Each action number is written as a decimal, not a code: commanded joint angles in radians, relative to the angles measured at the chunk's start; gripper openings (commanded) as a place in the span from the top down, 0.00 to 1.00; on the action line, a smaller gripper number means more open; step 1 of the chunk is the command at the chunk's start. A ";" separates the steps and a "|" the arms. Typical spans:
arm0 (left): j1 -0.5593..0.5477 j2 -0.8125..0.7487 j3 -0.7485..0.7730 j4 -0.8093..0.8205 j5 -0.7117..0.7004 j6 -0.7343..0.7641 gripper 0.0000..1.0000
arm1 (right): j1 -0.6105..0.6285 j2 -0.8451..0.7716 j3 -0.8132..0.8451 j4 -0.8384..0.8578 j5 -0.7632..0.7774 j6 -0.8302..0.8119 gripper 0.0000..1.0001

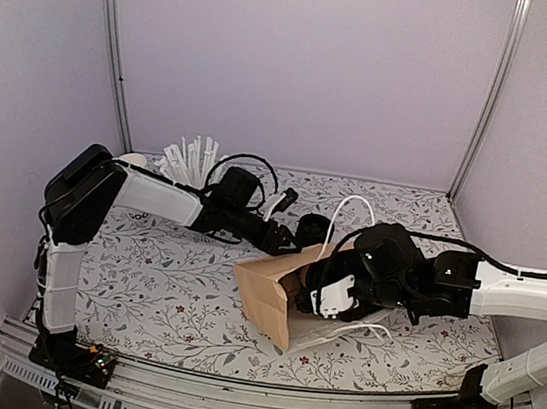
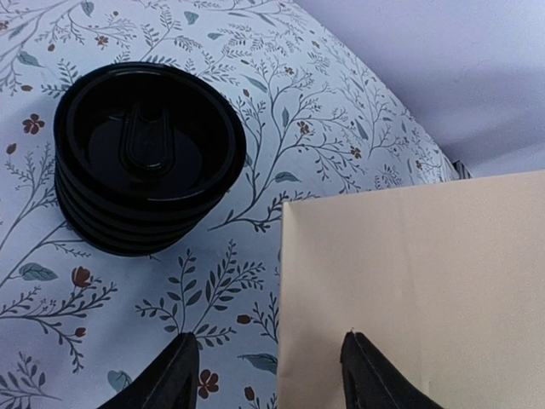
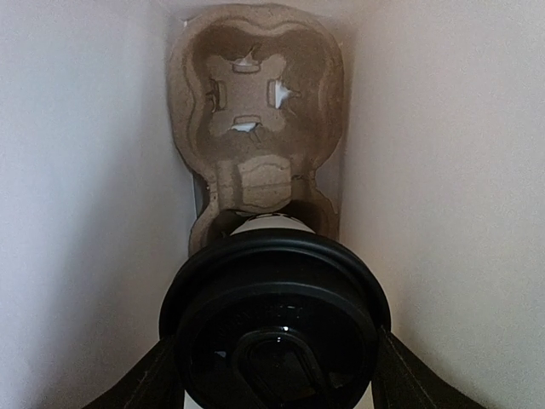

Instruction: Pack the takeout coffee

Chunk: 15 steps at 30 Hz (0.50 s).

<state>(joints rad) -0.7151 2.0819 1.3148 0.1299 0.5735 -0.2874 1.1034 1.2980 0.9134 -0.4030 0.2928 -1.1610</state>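
My right gripper [image 3: 277, 379], clasped on the takeout coffee [image 3: 277, 315] inside the paper bag [image 3: 77, 213], should keep it square to the pulp carrier's [image 3: 255, 111] near well, seating it fully before release, while my left gripper [image 2: 268, 371], jaws apart, hovers at the bag's edge.

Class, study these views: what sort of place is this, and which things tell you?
Probably a robot test booth staged as a coffee takeaway counter: plain walls, a stack of black lids, and a paper bag holding the takeout coffee.
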 commanded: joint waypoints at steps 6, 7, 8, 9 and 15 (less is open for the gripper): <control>0.003 0.052 0.032 0.016 0.074 0.004 0.42 | -0.035 0.036 0.025 0.025 -0.027 -0.009 0.71; 0.003 0.053 0.032 0.017 0.077 0.003 0.42 | -0.038 0.040 0.030 0.013 -0.033 -0.006 0.71; 0.003 0.053 0.032 0.018 0.080 0.003 0.42 | -0.039 0.044 0.038 -0.001 -0.042 -0.001 0.71; 0.003 0.053 0.032 0.020 0.085 0.002 0.42 | -0.042 0.053 0.048 -0.019 -0.052 0.004 0.71; 0.003 0.043 0.017 0.028 0.095 0.002 0.42 | -0.064 0.109 0.124 -0.124 -0.105 0.054 0.71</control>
<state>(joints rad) -0.7128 2.1147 1.3338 0.1455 0.6296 -0.2890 1.0584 1.3682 0.9794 -0.4541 0.2436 -1.1530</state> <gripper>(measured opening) 0.576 0.715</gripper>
